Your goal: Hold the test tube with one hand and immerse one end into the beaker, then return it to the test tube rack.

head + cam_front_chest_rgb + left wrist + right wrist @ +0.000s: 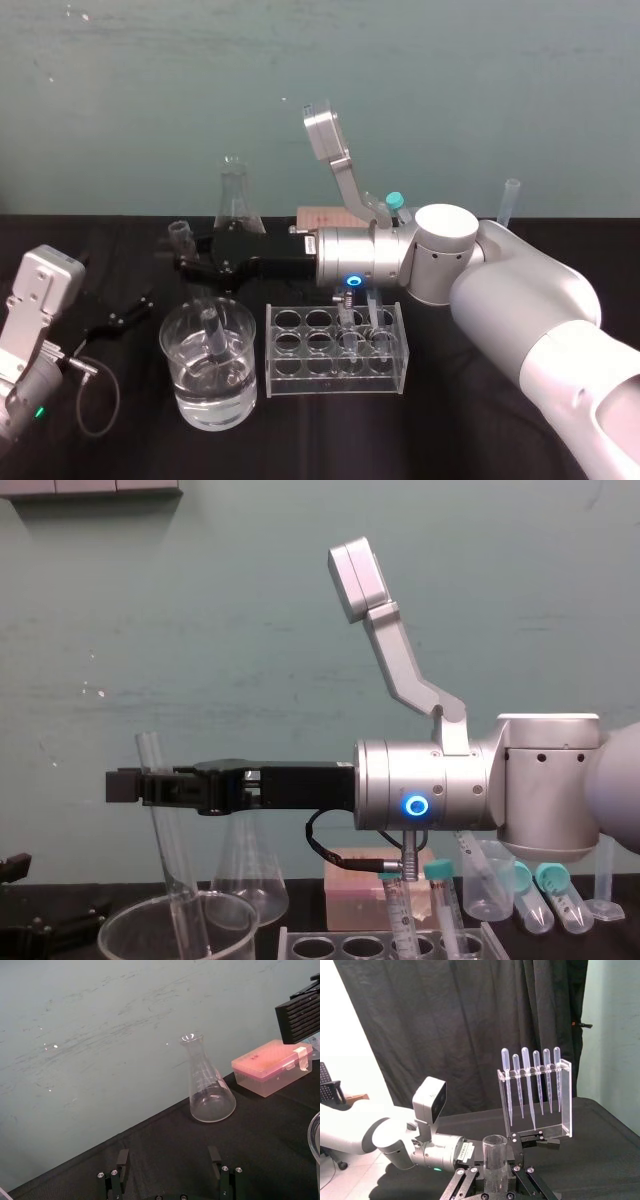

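Chest view, halfway-ish: right pincer [150,787] clamped on test tube [172,875], bottom end dipped in beaker [122,936], near left. Not yet back in test tube rack [320,384] just right. Idle left pincer [168,1156]: fingers apart.

The right gripper [128,785] reached level over the table's [330,440] left half, fingers clamped; the left gripper [125,315] lay near its left edge, spread.

Grips the tilted test tube [213,325] in the right gripper [190,264]. Has its lower end inside the beaker [185,395], just beside the test tube rack [300,376]
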